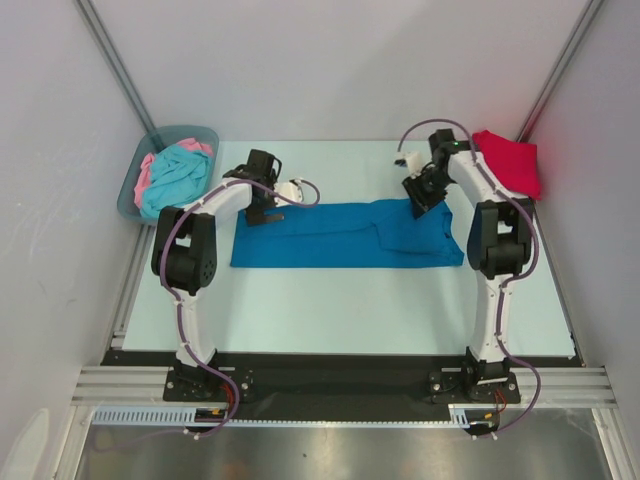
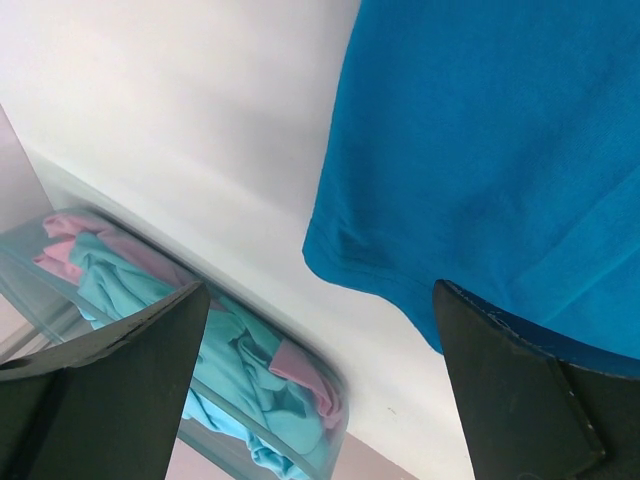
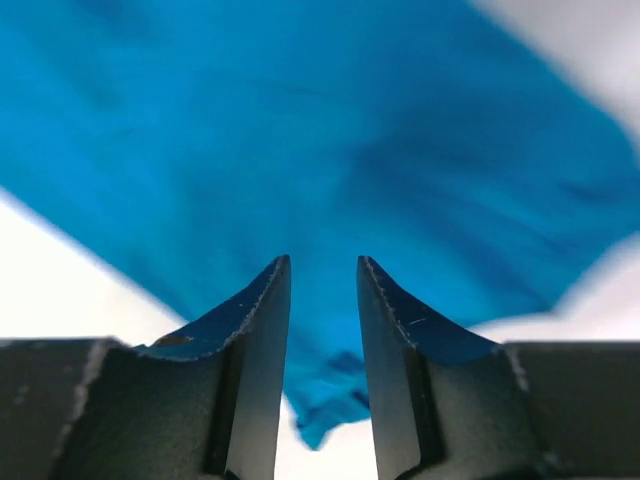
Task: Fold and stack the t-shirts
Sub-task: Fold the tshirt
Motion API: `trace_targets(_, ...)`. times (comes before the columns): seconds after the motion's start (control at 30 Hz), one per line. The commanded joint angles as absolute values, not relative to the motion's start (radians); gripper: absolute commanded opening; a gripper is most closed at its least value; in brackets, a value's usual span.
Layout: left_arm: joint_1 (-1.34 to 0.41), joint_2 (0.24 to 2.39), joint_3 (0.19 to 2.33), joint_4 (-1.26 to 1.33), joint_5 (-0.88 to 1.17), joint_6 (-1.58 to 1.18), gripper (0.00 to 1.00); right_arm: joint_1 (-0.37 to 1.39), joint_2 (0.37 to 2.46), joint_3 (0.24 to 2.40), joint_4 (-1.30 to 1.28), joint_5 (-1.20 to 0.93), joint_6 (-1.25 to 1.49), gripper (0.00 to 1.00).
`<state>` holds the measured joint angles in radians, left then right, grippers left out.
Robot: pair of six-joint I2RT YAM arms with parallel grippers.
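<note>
Pale table (image 1: 330,300), bin (image 1: 190,131) holding turquoise and pink t-shirts (image 1: 176,178)

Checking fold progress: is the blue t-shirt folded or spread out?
Partly folded: the blue t-shirt lies flat as a long narrow strip, with an extra layer lapped over its right end.

Pale tabletop (image 1: 330,300), walled on three sides. A deep blue t-shirt (image 1: 330,235) lies spread across its middle, long side running left to right, with a fold at the right end. A red t-shirt (image 1: 510,160) lies folded at the far right corner. A grey-blue bin (image 1: 195,133) sits at the far left corner.
</note>
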<state>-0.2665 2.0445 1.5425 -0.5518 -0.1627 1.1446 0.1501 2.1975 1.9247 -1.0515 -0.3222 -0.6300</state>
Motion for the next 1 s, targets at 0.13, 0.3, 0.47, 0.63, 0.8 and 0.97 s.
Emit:
trace_targets(0.13, -0.287, 2.023, 1.548, -0.537, -0.186, 1.163, 1.0, 0.055, 2.246, 2.104, -0.925, -0.265, -0.446, 0.35)
trace_targets(0.3, -0.293, 2.008, 1.54, -0.54, -0.202, 1.164, 1.0, 0.017, 2.315, 2.197, -0.925, -0.282, -0.434, 0.33)
trace_targets(0.47, -0.304, 2.011, 1.536, -0.512, -0.216, 1.154, 1.0, -0.029, 2.381, 2.244, -0.911, -0.311, -0.387, 0.36)
trace_targets(0.63, -0.301, 2.026, 1.503, -0.382, -0.236, 1.15, 1.0, -0.06, 2.41, 2.293, -0.907, -0.322, -0.35, 0.39)
trace_targets(0.8, -0.301, 2.074, 1.532, -0.379, -0.229, 1.157, 1.0, -0.066, 2.401, 2.29, -0.908, -0.336, -0.347, 0.39)
trace_targets(0.97, -0.301, 2.115, 1.543, -0.382, -0.227, 1.15, 1.0, -0.077, 2.391, 2.252, -0.911, -0.357, -0.345, 0.38)
